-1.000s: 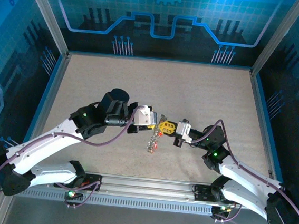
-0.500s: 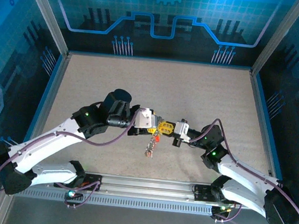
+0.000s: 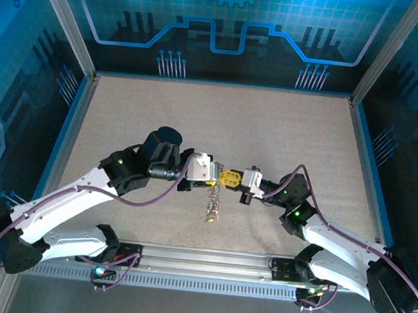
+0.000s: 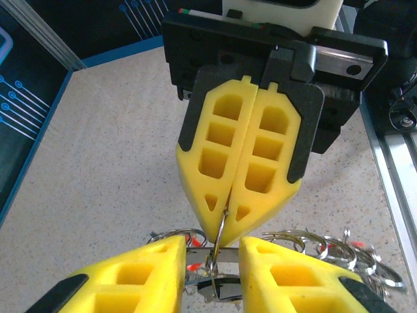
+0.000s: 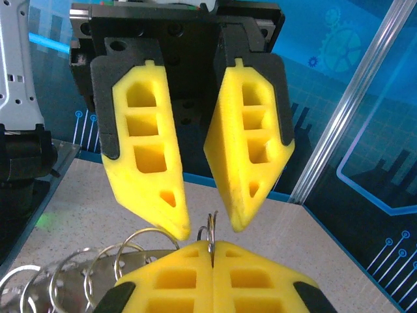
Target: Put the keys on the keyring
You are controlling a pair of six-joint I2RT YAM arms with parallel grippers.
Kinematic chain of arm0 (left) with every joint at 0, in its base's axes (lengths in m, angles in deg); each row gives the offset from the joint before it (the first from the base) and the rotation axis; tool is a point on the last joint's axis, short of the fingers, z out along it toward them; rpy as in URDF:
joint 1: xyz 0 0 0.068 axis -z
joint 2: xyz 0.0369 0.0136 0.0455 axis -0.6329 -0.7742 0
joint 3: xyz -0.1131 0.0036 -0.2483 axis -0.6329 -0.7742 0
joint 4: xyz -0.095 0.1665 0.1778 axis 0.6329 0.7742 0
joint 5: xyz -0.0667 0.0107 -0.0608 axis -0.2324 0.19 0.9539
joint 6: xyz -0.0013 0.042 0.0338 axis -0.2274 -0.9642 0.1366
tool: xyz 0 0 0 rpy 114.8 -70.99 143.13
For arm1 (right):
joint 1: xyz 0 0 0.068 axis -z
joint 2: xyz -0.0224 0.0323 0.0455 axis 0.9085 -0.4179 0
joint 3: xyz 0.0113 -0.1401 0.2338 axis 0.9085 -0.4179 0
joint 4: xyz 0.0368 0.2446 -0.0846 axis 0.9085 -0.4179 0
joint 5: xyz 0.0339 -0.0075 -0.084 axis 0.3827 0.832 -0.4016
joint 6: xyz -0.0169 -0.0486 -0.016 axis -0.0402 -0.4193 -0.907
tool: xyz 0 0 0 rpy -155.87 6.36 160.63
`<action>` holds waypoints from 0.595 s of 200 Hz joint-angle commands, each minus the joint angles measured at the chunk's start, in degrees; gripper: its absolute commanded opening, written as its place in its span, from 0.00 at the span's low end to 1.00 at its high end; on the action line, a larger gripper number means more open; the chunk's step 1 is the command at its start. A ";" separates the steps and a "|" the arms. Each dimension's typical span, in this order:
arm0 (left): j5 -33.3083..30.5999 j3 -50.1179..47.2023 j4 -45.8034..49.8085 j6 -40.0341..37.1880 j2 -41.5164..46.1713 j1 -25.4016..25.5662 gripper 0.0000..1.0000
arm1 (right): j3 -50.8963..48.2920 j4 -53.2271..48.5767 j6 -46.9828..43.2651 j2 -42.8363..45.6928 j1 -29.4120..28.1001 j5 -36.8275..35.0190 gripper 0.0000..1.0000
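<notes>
Right claw [image 5: 212, 253]: we see it pinched tight on the thin keyring [image 4: 219, 231], whose loop stands up out of its fingertips.
Left claw [image 4: 210, 257]: narrowly parted, one finger on each side of that loop, with a gap between them.
Keys [image 3: 212, 203]: a silvery bunch with red bits, hanging just below where both claws meet.
Place: front middle of the bench [image 3: 293, 128].

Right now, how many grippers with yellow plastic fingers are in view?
2. The left gripper has its jaws apart, one on either side of the thin silvery metal keyring; the right gripper faces it tip to tip, shut on that ring. None seems hidden.
</notes>
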State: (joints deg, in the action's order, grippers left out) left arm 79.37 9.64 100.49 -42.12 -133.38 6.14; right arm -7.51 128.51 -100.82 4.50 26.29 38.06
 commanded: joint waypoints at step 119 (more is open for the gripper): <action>2.45 -0.60 0.96 -1.97 0.55 -1.90 0.18 | 4.00 4.04 -0.53 -1.13 -1.60 0.68 0.00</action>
State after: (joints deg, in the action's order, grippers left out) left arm 79.77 8.85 101.05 -42.75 -133.38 4.70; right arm -6.68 128.88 -100.82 3.38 25.92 38.45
